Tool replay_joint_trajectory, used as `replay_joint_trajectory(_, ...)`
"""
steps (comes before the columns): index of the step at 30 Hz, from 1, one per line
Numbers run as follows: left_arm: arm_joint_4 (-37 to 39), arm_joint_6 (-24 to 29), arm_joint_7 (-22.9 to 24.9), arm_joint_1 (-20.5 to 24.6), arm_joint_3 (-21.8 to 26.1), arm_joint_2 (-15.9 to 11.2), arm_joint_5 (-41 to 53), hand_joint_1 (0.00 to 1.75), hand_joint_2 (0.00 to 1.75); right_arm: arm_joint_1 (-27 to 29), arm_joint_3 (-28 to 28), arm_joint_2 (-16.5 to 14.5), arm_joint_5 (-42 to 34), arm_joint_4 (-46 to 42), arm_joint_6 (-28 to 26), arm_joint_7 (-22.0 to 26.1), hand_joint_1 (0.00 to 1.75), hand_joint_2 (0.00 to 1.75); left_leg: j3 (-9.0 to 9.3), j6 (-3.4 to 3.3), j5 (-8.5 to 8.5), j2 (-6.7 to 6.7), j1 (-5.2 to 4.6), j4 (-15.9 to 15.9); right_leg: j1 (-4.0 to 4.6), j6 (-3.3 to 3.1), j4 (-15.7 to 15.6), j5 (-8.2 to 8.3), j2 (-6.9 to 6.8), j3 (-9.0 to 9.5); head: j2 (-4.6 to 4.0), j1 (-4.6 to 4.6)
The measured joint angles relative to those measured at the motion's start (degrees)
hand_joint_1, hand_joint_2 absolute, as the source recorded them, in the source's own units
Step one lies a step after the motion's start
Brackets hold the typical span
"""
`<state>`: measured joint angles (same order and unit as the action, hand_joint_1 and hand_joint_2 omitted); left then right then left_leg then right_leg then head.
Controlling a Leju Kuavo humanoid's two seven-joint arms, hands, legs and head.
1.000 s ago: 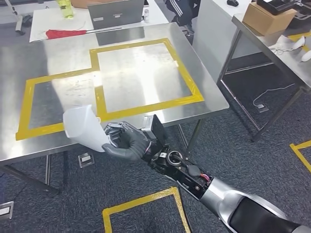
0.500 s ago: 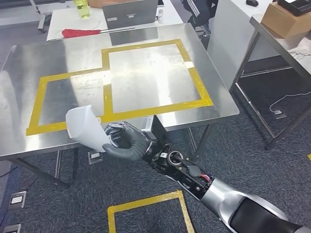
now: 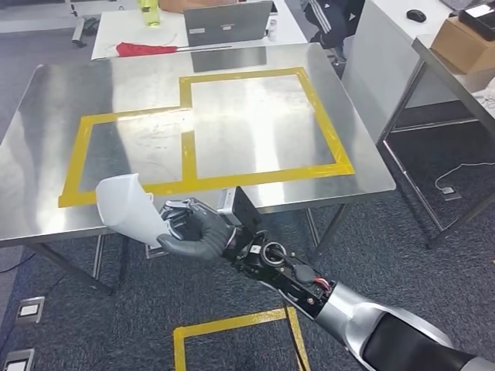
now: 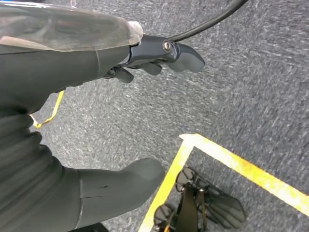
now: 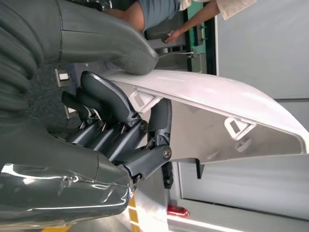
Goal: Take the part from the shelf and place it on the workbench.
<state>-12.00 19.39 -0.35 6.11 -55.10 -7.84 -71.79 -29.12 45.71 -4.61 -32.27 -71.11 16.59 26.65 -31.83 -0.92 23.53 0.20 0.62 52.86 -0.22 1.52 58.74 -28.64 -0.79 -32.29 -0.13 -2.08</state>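
The whole scene has slid rightward in the head view since the earlier frames, so the camera has turned; the worktop [image 3: 52, 154] now sits more squarely ahead, while the right robot hand [image 3: 196, 230] and its load keep nearly the same place in the picture.

The right robot hand reaches forward on a silver arm and grips a white plastic part [image 3: 125, 207] by one end, thumb on one face and dark fingers [image 5: 109, 104] curled against the other. The part is thin and curved, with small moulded clips on its inner face. It is held in the air at the near edge of the steel worktop, partly over the rim, not resting on it.

Yellow tape [image 3: 186, 154] marks two joined rectangles on the worktop. A laptop [image 3: 227, 23] and a red cloth [image 3: 146, 49] lie on a white table beyond it.

The left robot hand [image 4: 87, 116] hangs over grey carpet [image 4: 236, 96] marked by a yellow line, fingers spread and holding nothing.
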Motion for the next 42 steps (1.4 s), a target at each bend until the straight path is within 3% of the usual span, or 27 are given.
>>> replay_joint_trajectory(2, 0.0, 0.0, 0.0, 0.0, 0.0, 0.0, 0.0, 0.0, 1.75, 0.1, 0.0, 0.0, 0.0, 0.1, 0.0, 0.0, 1.75, 1.75, 0.18, -0.37, 0.18, -0.14, -0.04, 0.0, -0.09, 0.2, 8.7, -3.69, 0.45, -4.23, 0.0, -0.5)
replay_joint_trajectory(3, 0.0, 0.0, 0.0, 0.1, 0.0, 0.0, 0.0, 0.0, 1.75, 0.3, 0.0, 0.0, -0.1, 0.1, 0.0, 0.0, 1.75, 1.75, 0.29, -0.44, 0.28, -0.28, -0.06, 0.0, -0.12, 0.28, 12.3, -4.72, 0.51, -6.21, 0.0, -0.69)
replay_joint_trajectory(4, 0.0, 0.0, 0.0, 0.0, 0.0, 0.0, 0.0, 0.0, 1.75, 0.5, 0.0, 0.0, -0.1, 0.1, 0.0, 0.0, 1.75, 1.75, 0.45, -0.45, 0.43, -0.44, -0.07, 0.0, -0.16, 0.31, 13.9, -4.58, 0.53, -7.28, 0.0, -0.81)
replay_joint_trajectory(5, 0.0, 0.0, 0.0, 0.0, 0.0, 0.0, 0.0, 0.0, 1.75, 0.6, 0.0, 0.0, -0.1, 0.1, 0.0, 0.0, 1.75, 1.75, 0.71, -0.38, 0.62, -0.64, -0.07, 0.1, -0.2, 0.27, 12.8, -3.15, 0.53, -7.07, 0.0, -0.95)
replay_joint_trajectory(7, 0.0, 0.0, 0.0, 0.0, 0.0, 0.1, 0.1, 0.0, 1.75, 0.7, 0.0, 0.0, -0.1, 0.1, 0.0, 0.0, 1.75, 1.75, 1.37, -0.08, 1.19, -1.03, -0.04, 0.2, -0.27, 0.03, 4.9, 1.72, 0.62, -3.81, 0.0, -1.3)
replay_joint_trajectory(9, 0.0, 0.0, 0.0, 0.0, 0.0, 0.1, 0.1, 0.0, 1.75, 0.6, 0.0, 0.0, -0.1, 0.1, 0.0, 0.0, 1.75, 1.75, 1.57, 0.42, 1.72, -1.36, -0.2, 0.6, -0.2, -0.26, -2.2, 4.22, 0.86, -0.57, 0.0, -1.4)
replay_joint_trajectory(14, 0.0, 0.1, 0.0, 0.0, 0.0, 0.0, 0.2, 0.0, 1.75, 0.7, 0.1, 0.0, -0.2, 0.1, 0.0, 0.0, 1.75, 1.75, 0.92, 1.87, 2.82, -1.23, -0.09, 2.1, -0.2, -1.47, -4.2, 3.84, 1.06, 0.94, 0.0, -0.68)
replay_joint_trajectory(15, 0.0, 0.2, 0.0, 0.1, 0.0, 0.0, 0.2, 0.0, 1.75, 0.6, 0.1, 0.0, -0.3, 0.1, 0.0, 0.0, 1.75, 1.75, -0.27, 2.18, 3.95, -1.03, -0.03, 4.6, -0.34, -1.73, -4.4, 3.78, 0.97, 1.25, 0.0, -0.39)
replay_joint_trajectory(17, 0.0, 0.2, 0.0, 0.1, 0.0, 0.0, 0.2, 0.0, 1.75, 0.7, 0.1, 0.0, -0.3, 0.1, 0.0, 0.0, 1.75, 1.75, -4.88, 2.65, 7.08, -0.72, 0.07, 12.8, -0.32, -2.12, -4.5, 3.47, 0.75, 1.62, 0.0, 0.24)
replay_joint_trajectory(19, 0.0, 0.3, 0.0, 0.0, 0.0, 0.0, 0.2, 0.0, 1.75, 0.9, 0.1, 0.0, -0.3, 0.1, 0.0, 0.0, 1.75, 1.75, -9.05, 2.81, 8.21, -0.68, 0.13, 19.0, -0.26, -2.28, -4.4, 3.1, 0.69, 1.99, 0.0, 0.45)
replay_joint_trajectory(20, 0.0, 0.3, 0.0, -0.1, 0.0, 0.0, 0.2, 0.0, 1.75, 0.9, 0.1, 0.0, -0.3, 0.1, 0.0, 0.0, 1.75, 1.75, -9.51, 2.74, 7.01, -0.68, 0.13, 18.7, -0.25, -2.29, -4.4, 2.87, 0.74, 2.28, 0.0, 0.49)
replay_joint_trajectory(21, 0.0, 0.3, 0.0, -0.1, 0.0, 0.0, 0.2, 0.0, 1.75, 1.0, 0.1, 0.0, -0.3, 0.1, -0.1, 0.0, 1.75, 1.75, -8.61, 2.56, 4.67, -0.66, 0.13, 15.7, -0.25, -2.23, -4.4, 2.59, 0.8, 2.66, 0.0, 0.53)
replay_joint_trajectory(22, 0.0, 0.3, 0.0, -0.1, 0.0, -0.1, 0.2, 0.0, 1.75, 1.0, 0.1, 0.0, -0.3, 0.1, -0.1, 0.0, 1.75, 1.75, -6.81, 2.28, 1.88, -0.61, 0.1, 11.1, -0.24, -2.12, -4.4, 2.29, 0.84, 3.09, 0.0, 0.57)
replay_joint_trajectory(24, 0.0, 0.3, 0.0, 0.0, 0.0, -0.2, 0.3, 0.0, 1.75, 0.9, 0.1, 0.0, -0.3, 0.1, -0.1, 0.0, 1.75, 1.75, -3.45, 1.66, -1.49, -0.52, -0.27, 3.3, -0.04, -1.72, -4.4, 1.69, 0.89, 3.6, 0.0, 0.66)
replay_joint_trajectory(25, 0.0, 0.4, 0.0, 0.0, 0.0, -0.2, 0.3, 0.0, 1.75, 0.9, 0.1, 0.0, -0.3, 0.1, -0.1, 0.1, 1.75, 1.75, -2.69, 1.43, -1.9, -0.51, -0.41, 1.5, 0.07, -1.53, -4.4, 1.44, 0.9, 3.67, 0.0, 0.69)
replay_joint_trajectory(29, 0.0, 0.4, -0.1, 0.1, 0.0, -0.2, 0.3, 0.0, 1.75, 0.8, 0.1, 0.0, -0.3, 0.1, -0.1, 0.1, 1.75, 1.75, -2.47, 1.56, -1.57, -0.72, -0.45, 1.1, 0.24, -2.12, -4.4, 1.01, 0.85, 3.82, 0.0, 0.31)
replay_joint_trajectory(40, 0.0, 0.4, -0.1, 0.1, -0.1, -0.2, 0.3, 0.0, 1.75, 0.8, 0.1, 0.0, -0.3, 0.1, 0.1, 0.4, 1.75, 1.75, -2.46, 0.79, -1.35, -0.75, -0.61, 1.2, 0.1, -1.1, -5.2, 1.23, 0.8, 4.13, 0.0, 0.05)
replay_joint_trajectory(42, 0.0, 0.4, -0.1, 0.1, -0.1, -0.2, 0.3, 0.0, 1.75, 0.8, 0.1, 0.0, -0.3, 0.1, 0.1, 0.5, 1.75, 1.75, -2.4, 0.24, -1.26, -0.75, -0.83, 1.1, -0.08, -0.54, -5.6, 1.4, 0.77, 4.33, 0.0, 0.1)
